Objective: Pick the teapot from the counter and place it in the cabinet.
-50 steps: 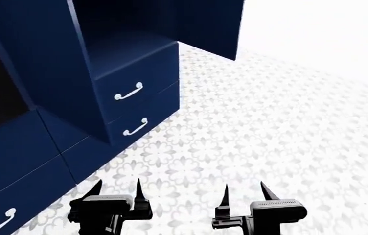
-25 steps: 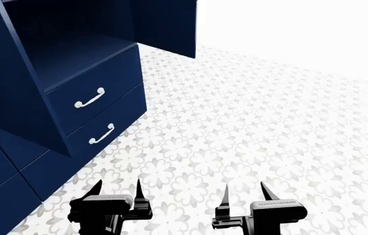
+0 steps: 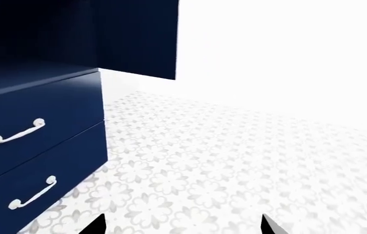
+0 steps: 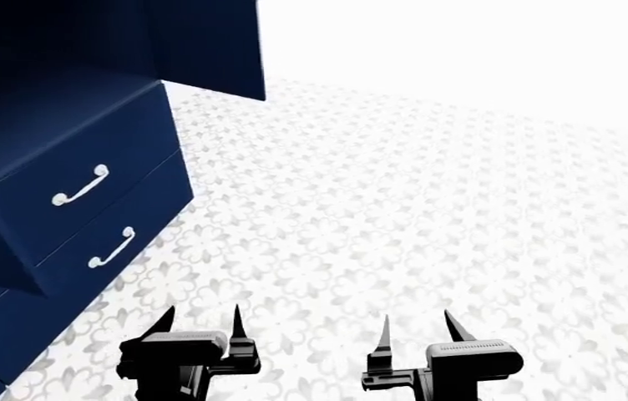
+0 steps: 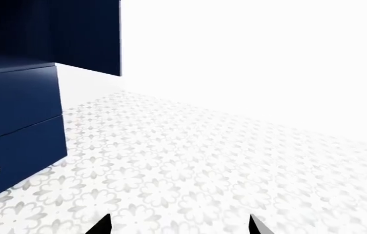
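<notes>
Left gripper (image 4: 200, 324) and right gripper (image 4: 416, 328) hang low in the head view, fingers spread, nothing between them. Under both lies the floral floor tile (image 4: 403, 217). Off to the robot's left stands the cabinet (image 4: 36, 75), navy, an open shelf above 2 drawers (image 4: 80, 209) with white curved handles. Left wrist view shows both handles whole and only 2 dark fingertips (image 3: 97, 225); right wrist view catches just the handle ends at its edge. Teapot and counter appear in none of the 3 views.
</notes>
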Available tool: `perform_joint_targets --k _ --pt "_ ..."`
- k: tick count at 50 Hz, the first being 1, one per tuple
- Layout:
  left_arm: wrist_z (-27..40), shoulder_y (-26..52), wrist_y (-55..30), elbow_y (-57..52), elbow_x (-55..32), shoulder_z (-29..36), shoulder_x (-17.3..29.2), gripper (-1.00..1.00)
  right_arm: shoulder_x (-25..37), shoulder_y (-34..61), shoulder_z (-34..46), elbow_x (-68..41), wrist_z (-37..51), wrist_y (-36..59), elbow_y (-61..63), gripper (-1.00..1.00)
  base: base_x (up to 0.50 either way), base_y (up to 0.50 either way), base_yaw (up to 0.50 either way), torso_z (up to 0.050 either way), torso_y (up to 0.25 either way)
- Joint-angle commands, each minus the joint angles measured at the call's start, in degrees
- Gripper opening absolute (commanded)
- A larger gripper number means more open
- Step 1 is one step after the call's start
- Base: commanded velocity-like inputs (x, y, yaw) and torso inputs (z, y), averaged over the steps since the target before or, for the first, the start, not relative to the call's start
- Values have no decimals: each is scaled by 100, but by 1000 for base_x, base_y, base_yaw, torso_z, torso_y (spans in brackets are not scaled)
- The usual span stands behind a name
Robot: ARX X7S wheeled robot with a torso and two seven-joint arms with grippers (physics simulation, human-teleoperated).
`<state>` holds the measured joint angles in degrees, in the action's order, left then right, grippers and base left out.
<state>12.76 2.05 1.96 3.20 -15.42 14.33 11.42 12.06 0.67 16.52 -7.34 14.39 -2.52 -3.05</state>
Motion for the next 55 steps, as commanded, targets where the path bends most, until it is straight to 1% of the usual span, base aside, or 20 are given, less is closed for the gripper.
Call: perform_joint_targets --k 1,55 --pt "25 -6 21 4 -17 31 23 100 19 -2 31 -17 28 -19 -7 100 0 0 -500 0 0" --pt "118 15 89 70 -139 144 105 100 92 72 157 -105 140 -28 -65 100 0 0 -500 0 0"
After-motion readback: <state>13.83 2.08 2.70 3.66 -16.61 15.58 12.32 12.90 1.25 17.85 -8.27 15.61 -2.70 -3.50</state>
